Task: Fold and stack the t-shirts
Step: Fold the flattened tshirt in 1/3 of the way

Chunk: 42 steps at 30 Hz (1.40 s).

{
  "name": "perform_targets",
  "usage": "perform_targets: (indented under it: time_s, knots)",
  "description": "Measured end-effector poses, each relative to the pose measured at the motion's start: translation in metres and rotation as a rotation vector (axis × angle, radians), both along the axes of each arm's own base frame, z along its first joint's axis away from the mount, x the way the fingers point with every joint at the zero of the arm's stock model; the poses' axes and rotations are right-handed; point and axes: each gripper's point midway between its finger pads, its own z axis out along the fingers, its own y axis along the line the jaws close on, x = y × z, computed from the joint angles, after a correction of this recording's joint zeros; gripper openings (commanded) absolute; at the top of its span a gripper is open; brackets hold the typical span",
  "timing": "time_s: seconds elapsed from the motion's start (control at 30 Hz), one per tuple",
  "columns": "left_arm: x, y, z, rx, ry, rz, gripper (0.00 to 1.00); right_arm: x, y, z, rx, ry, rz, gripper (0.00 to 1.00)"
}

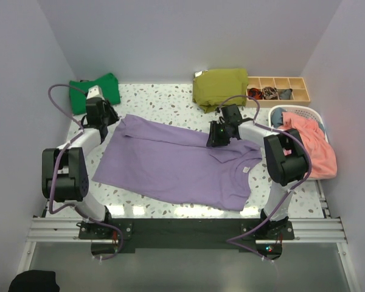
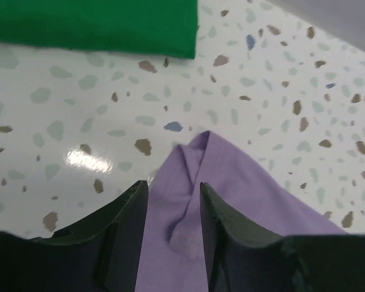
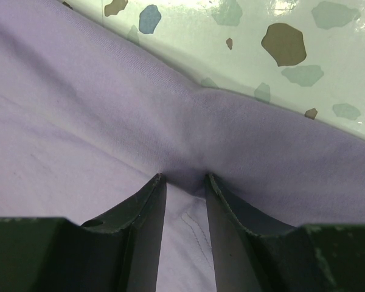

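Observation:
The lavender t-shirt point(image 1: 170, 161) lies spread flat across the table, its small white neck label point(image 1: 246, 169) near its right end. My left gripper point(image 1: 112, 120) is at its far left corner. In the left wrist view the gripper point(image 2: 174, 185) is partly open over a puckered fold of the lavender shirt point(image 2: 231, 182). My right gripper point(image 1: 216, 141) is at the shirt's far right edge. In the right wrist view it point(image 3: 185, 177) is partly open at a ridge of the lavender cloth point(image 3: 109, 121). The bright green t-shirt point(image 1: 96, 91) lies at the far left corner and shows in the left wrist view point(image 2: 91, 24).
A folded olive-green shirt point(image 1: 220, 87) lies at the back centre. A wooden divided box point(image 1: 278, 91) with small items stands at the back right. A white basket point(image 1: 319, 115) holding a coral garment point(image 1: 310, 143) stands at the right edge. The speckled tabletop point(image 1: 164, 100) is walled on three sides.

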Motion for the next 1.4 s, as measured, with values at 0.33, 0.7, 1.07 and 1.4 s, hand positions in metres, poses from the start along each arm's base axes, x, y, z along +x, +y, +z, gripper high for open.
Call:
perform_targets:
  time_s: [0.33, 0.7, 1.07, 1.4]
  knots:
    - [-0.041, 0.005, -0.042, 0.051, 0.173, 0.018, 0.64, -0.001, -0.006, 0.007, -0.027, -0.018, -0.015, 0.42]
    - [-0.015, -0.1, -0.01, -0.153, 0.02, -0.352, 0.53, -0.001, -0.057, 0.085, -0.167, -0.203, -0.232, 0.46]
    - [-0.008, -0.179, -0.085, -0.309, 0.153, -0.609, 0.5, -0.083, -0.079, 0.026, -0.162, -0.021, -0.333, 0.41]
    - [-0.004, -0.18, -0.084, -0.31, 0.134, -0.609, 0.52, -0.073, -0.069, 0.027, -0.077, -0.03, -0.407, 0.41]
